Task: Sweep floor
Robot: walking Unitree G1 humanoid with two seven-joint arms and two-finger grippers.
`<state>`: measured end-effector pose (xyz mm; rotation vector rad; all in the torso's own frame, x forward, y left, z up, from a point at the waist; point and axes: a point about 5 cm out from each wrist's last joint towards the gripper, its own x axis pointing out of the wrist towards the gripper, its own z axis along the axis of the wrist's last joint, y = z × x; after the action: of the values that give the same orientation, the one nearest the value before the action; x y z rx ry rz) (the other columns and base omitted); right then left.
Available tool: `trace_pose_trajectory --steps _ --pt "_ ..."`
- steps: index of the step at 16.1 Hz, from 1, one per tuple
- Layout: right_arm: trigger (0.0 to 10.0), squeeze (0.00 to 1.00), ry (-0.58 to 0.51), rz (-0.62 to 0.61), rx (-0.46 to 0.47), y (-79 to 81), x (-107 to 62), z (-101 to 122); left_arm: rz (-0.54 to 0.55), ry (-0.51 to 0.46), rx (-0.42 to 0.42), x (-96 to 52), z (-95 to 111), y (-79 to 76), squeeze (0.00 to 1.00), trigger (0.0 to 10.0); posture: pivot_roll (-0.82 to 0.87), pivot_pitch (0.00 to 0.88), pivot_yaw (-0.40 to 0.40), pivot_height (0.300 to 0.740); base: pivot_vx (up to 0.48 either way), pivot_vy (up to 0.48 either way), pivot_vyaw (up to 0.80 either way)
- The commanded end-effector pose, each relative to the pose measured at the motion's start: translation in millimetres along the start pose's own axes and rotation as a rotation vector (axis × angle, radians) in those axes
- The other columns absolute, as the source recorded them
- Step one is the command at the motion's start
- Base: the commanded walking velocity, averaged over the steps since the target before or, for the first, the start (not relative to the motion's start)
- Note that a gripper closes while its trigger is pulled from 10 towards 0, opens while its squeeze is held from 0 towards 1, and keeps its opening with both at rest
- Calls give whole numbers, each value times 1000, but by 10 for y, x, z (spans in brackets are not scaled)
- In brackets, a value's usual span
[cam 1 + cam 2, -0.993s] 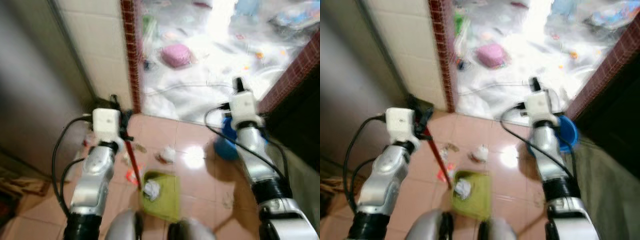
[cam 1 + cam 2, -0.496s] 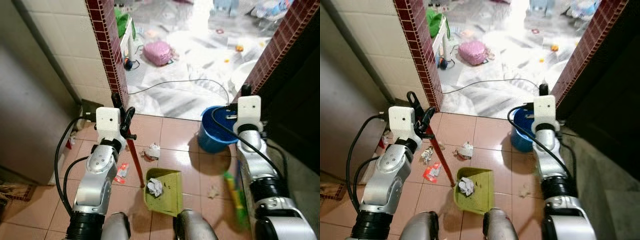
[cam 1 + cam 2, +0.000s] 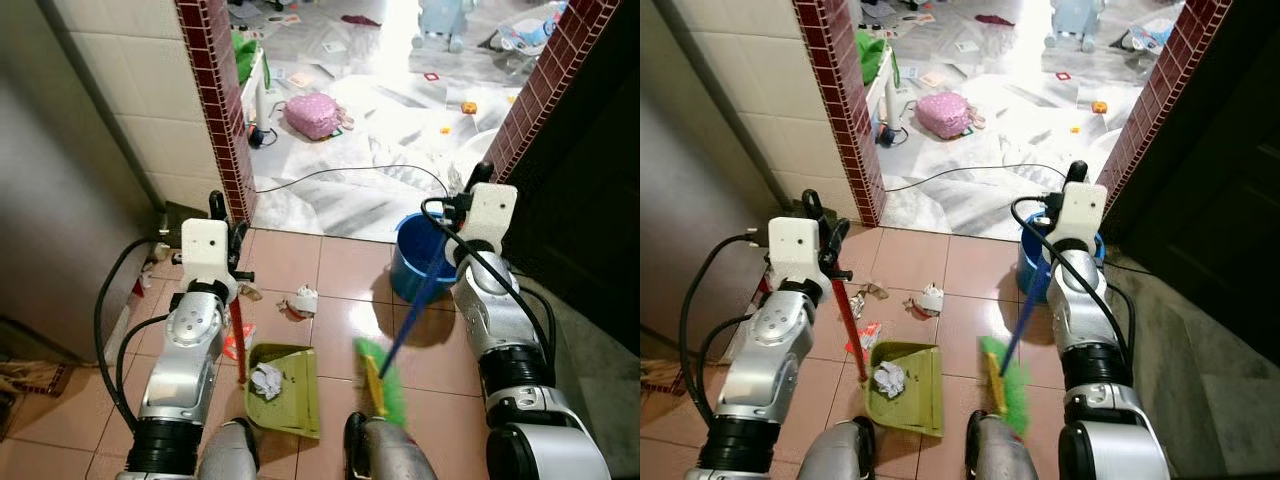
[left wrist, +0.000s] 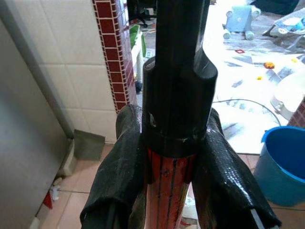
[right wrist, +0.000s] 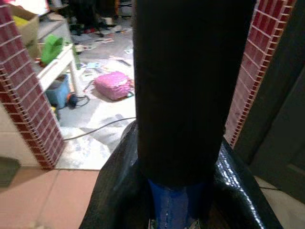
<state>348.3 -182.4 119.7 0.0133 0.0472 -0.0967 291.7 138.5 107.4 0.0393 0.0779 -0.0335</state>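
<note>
Floor: pink tiles (image 3: 960,270) by a brick doorway.
Left hand (image 3: 825,262): clamped on red dustpan handle (image 3: 848,325); green dustpan (image 3: 905,388) below.
Right hand (image 3: 1065,205): gripping blue broom (image 3: 1015,335).
Relation: paper scraps (image 3: 925,300) lie ahead of dustpan; broom bristles just right.

Floor tiles (image 3: 340,270): glossy, salmon, glare patches at frame centre. Dustpan (image 3: 285,392): matt green plastic, holds crumpled paper (image 3: 264,380). Bucket (image 3: 412,262): smooth blue plastic. Broom (image 3: 384,378): green plastic bristles. Pillar (image 3: 215,90), upper left: dark red glazed tile. Arms (image 3: 190,350): brushed silver metal.
</note>
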Motion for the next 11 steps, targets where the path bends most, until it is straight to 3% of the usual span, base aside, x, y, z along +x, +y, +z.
trace_pose_trajectory --steps 1,8,11 --pt "10000 0 -35 17 -3 19 15 92 -10 -73 -7 39 146 -20 0 10000 -44 140 -3 740 0 0 0" --pt "10000 0 -23 43 -49 4 -37 29 -17 -75 -40 33 133 -43 0 10000 -51 146 -7 740 0 0 0" --pt "10000 0 -15 50 -51 20 -50 11 19 -66 -12 44 87 -14 0 10000 -51 151 -7 740 0 0 0"
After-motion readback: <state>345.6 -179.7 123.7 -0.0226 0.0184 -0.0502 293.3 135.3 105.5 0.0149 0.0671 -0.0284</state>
